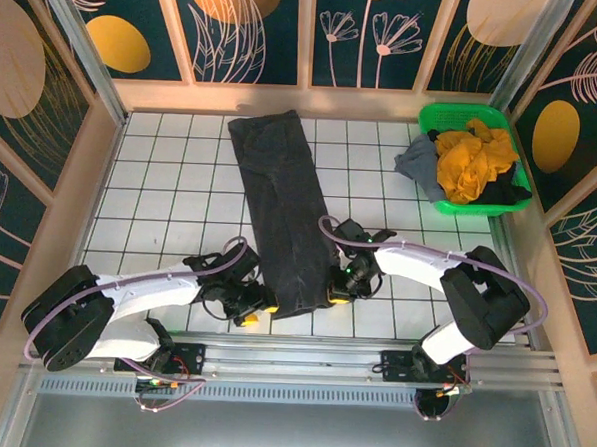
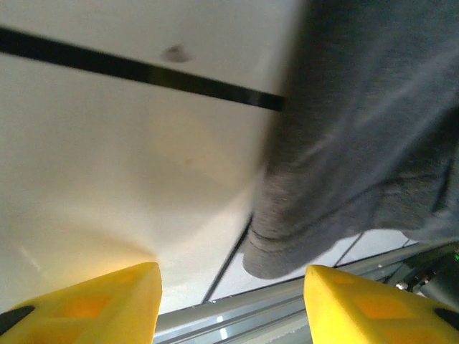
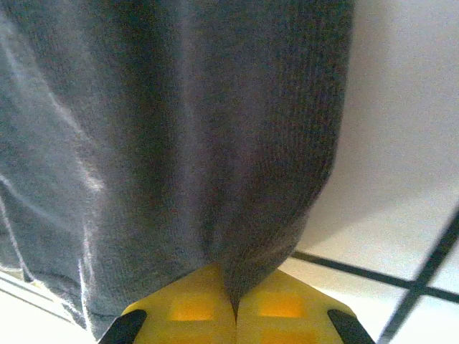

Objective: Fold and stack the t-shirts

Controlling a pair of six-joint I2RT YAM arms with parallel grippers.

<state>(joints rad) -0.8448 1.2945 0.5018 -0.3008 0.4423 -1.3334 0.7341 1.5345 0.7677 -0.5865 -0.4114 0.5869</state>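
The right gripper (image 3: 235,307) is shown pinched shut on the near edge of the charcoal t-shirt (image 1: 279,212). The left gripper (image 2: 231,287) is shown parted and empty beside its near left corner. The shirt is spread lengthwise on the tiled table (image 1: 161,176).

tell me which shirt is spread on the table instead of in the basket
The dark charcoal-grey t-shirt, lying as a long strip on the tiled table. The mustard-yellow shirt, lighter grey shirt and black shirt sit bunched in the green basket.
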